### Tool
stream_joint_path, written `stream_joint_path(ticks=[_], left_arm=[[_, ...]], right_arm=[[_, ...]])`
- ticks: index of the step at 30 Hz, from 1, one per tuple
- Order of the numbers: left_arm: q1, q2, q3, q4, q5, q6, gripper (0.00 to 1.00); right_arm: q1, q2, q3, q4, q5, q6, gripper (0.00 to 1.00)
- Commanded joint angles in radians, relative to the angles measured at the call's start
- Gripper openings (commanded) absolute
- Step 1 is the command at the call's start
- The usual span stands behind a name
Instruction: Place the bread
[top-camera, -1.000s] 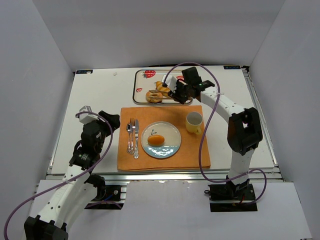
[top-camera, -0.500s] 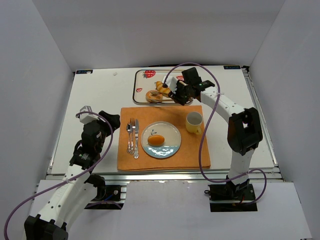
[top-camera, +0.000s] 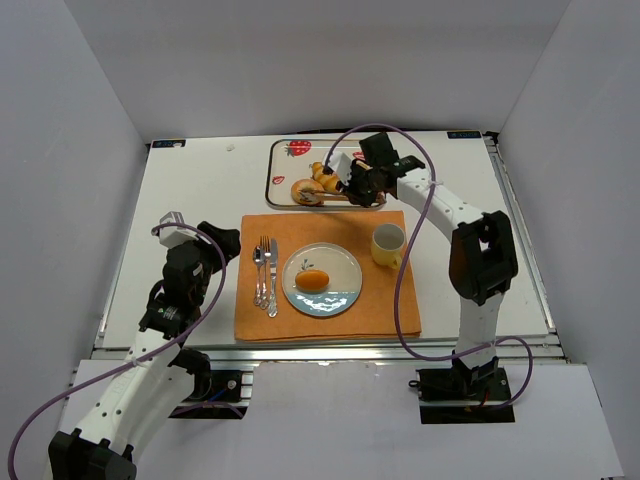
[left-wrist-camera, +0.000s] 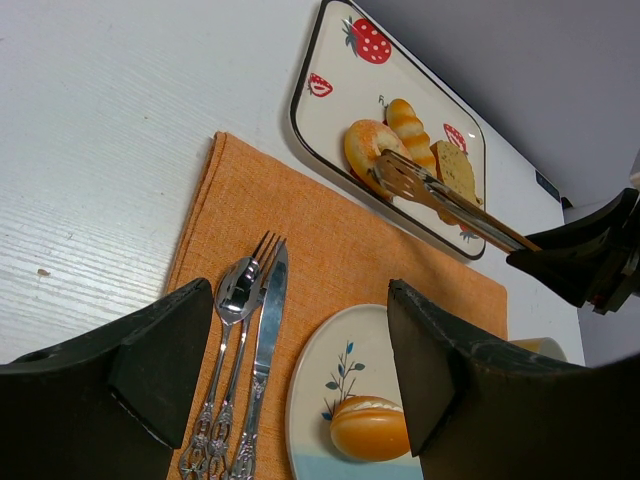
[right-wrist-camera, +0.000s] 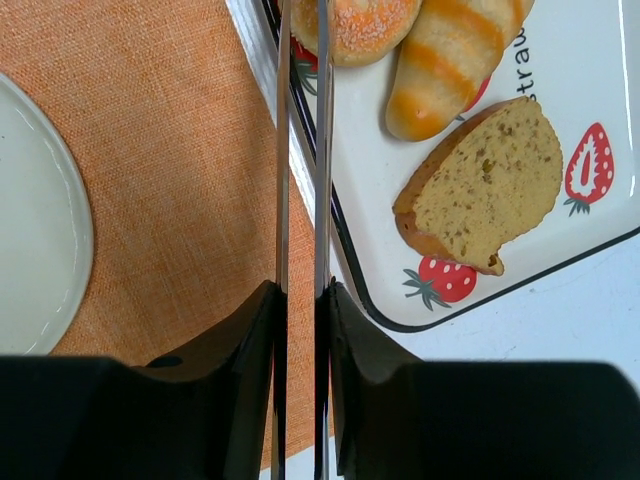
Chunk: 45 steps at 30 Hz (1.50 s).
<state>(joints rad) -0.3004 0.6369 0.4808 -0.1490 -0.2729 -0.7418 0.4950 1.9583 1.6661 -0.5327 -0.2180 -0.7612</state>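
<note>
The oval golden roll (top-camera: 313, 279) lies on the round plate (top-camera: 345, 262), also in the left wrist view (left-wrist-camera: 368, 425). The ring-shaped bagel (top-camera: 304, 191) (left-wrist-camera: 366, 148) (right-wrist-camera: 360, 25) lies on the strawberry tray (top-camera: 282, 150). My right gripper (top-camera: 360, 184) (right-wrist-camera: 302, 290) is shut on metal tongs (right-wrist-camera: 300, 150) (left-wrist-camera: 440, 195). The tong blades are squeezed close together, and their tips reach the bagel's right side. I cannot tell whether they grip it. My left gripper (top-camera: 222, 243) (left-wrist-camera: 300, 340) is open and empty, left of the orange placemat (top-camera: 255, 310).
The tray also holds a striped roll (top-camera: 325, 175) (right-wrist-camera: 450, 60) and a bread slice (right-wrist-camera: 490, 185). A yellow mug (top-camera: 389, 243) stands right of the plate. A fork, spoon and knife (top-camera: 265, 275) lie left of it.
My right gripper has barely moved with the tongs, their tips still at the bagel. The left arm has not moved.
</note>
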Motion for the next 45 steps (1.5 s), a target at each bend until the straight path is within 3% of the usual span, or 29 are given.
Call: stream_joint_path(ticks=[1,9,14,21,25,30,39,42,45], left_arm=[[0.003,-0.006,0.004,0.015,0.003,-0.001,0.8],[0.004,-0.006,0.01,0.012,0.001,0.001,0.8],[0.003,-0.013,0.012,0.006,-0.005,0.004,0.8],[0.003,-0.025,0.002,0.008,-0.011,0.002,0.8],[0.003,-0.023,-0.004,0.011,-0.009,0.004,0.8],[0.004,-0.01,-0.01,0.025,0.008,0.005,0.79],[0.004,-0.005,-0.005,0.029,0.012,0.007,0.79],[0.004,-0.017,-0.011,0.026,0.009,-0.001,0.79],[0.004,-0.031,-0.016,0.016,0.006,-0.005,0.79]], right_arm=[[0.004,0.001,0.07,-0.027,-0.021,0.01,0.13],[-0.016,-0.094,0.055,-0.015,-0.122,0.057,0.0],[-0.033,-0.277,-0.11,0.013,-0.263,0.042,0.0],[-0.033,-0.561,-0.383,-0.11,-0.5,0.011,0.0],[-0.035,-0.734,-0.544,-0.168,-0.518,0.048,0.0],[-0.033,-0.831,-0.652,-0.174,-0.448,0.056,0.0],[-0.035,-0.848,-0.695,-0.135,-0.391,0.08,0.1],[-0.035,-0.84,-0.697,-0.138,-0.386,0.076,0.16],[-0.035,-0.838,-0.7,-0.154,-0.386,0.06,0.29]])
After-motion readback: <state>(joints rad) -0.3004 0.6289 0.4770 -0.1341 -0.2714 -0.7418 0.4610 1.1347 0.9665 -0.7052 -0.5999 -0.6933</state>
